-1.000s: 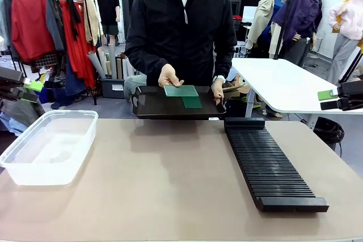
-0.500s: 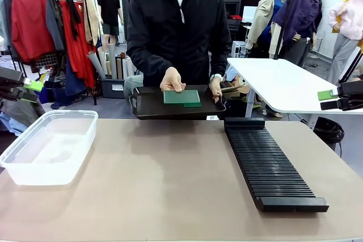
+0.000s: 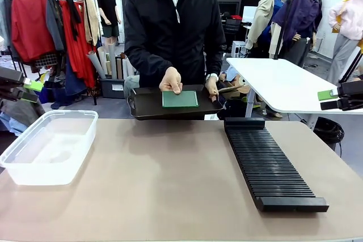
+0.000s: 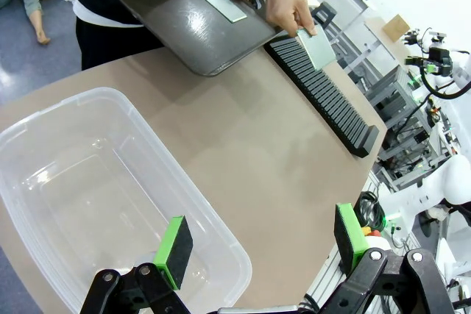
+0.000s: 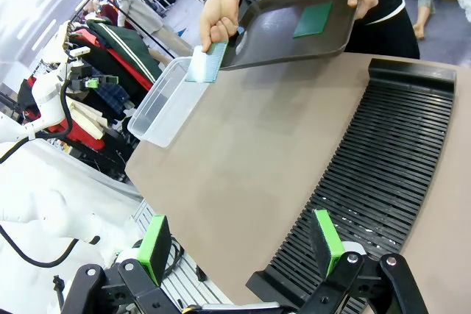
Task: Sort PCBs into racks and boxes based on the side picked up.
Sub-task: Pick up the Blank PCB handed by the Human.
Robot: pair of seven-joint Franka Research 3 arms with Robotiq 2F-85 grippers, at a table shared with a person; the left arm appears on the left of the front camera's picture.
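Note:
Across the table a person holds a dark handled tray (image 3: pixel 146 109) at the far edge. One hand lifts a green PCB (image 3: pixel 180 99) off it, also seen as PCB (image 4: pixel 316 46) and PCB (image 5: pixel 207 62). A second PCB (image 5: pixel 313 20) lies flat on the tray (image 4: pixel 184 23). The long black slotted rack (image 3: pixel 266 162) lies at the right, the clear plastic box (image 3: pixel 48 145) at the left. My left gripper (image 4: pixel 261 244) hangs open above the box's near corner. Open too, my right gripper (image 5: pixel 241 244) hovers over the rack's near end (image 5: pixel 383 159). Both stand at the picture's sides, left gripper (image 3: pixel 25 88) and right gripper (image 3: pixel 328 100).
A wide bare stretch of the brown tabletop (image 3: pixel 170 179) lies between box and rack. Behind the person are a clothes rail (image 3: pixel 51 21) and a white table (image 3: pixel 278 83).
The person has shifted the held PCB a little, so that it now covers the other, and has shifted the tray a little. Neither arm has moved.

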